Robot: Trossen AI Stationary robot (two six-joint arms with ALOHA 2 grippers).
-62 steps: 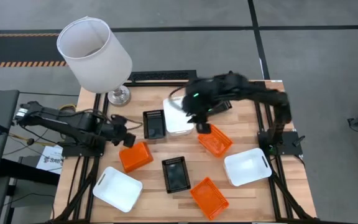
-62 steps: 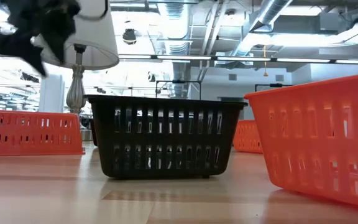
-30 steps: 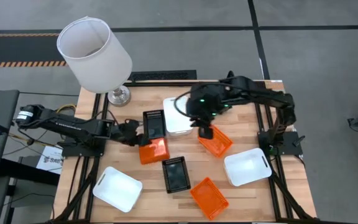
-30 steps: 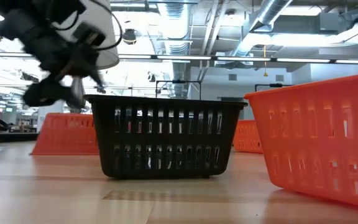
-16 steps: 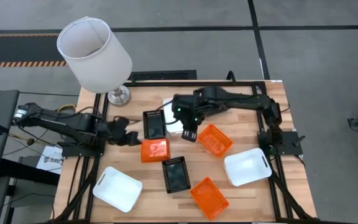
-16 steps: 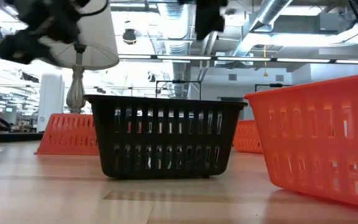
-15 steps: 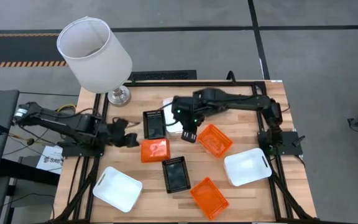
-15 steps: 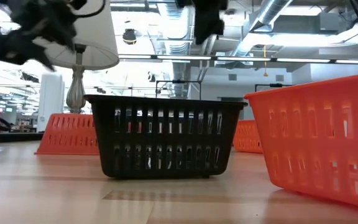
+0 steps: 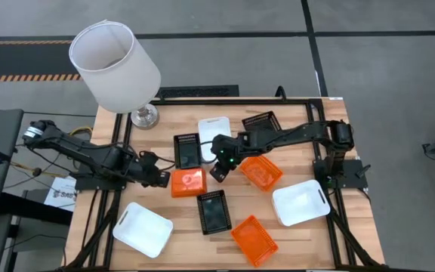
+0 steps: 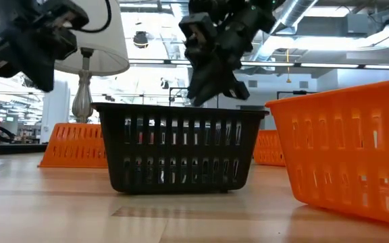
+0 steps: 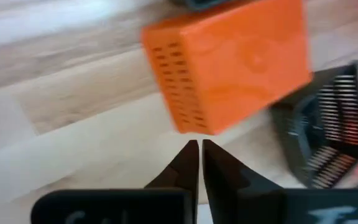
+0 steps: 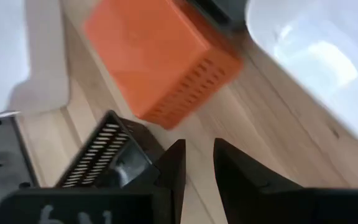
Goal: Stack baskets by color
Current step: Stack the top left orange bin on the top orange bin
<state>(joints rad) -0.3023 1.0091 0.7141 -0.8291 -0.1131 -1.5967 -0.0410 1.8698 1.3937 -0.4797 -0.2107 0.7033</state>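
An orange basket (image 9: 188, 182) lies bottom-up left of the table's middle. My left gripper (image 9: 161, 179) is shut and empty just to its left; in the left wrist view the closed fingertips (image 11: 199, 149) point at that orange basket (image 11: 229, 62). My right gripper (image 9: 219, 172) hovers open, holding nothing, between a black basket (image 9: 186, 151) and another orange basket (image 9: 261, 171). Its wrist view shows the gripper (image 12: 197, 163) with a gap between its tips and the upturned orange basket (image 12: 160, 62) ahead. In the low view both grippers, left (image 10: 26, 40) and right (image 10: 211, 47), hang above the table.
More baskets lie around: black (image 9: 214, 210), black at the back (image 9: 261, 122), white (image 9: 214, 128), white (image 9: 301, 202), white (image 9: 143, 228), orange (image 9: 253, 240). A lamp with a big white shade (image 9: 113, 66) stands at the back left corner.
The left gripper has shut and moved right up to the upturned orange basket. The right arm swung down and left off the back white basket, uncovering a black basket behind it.
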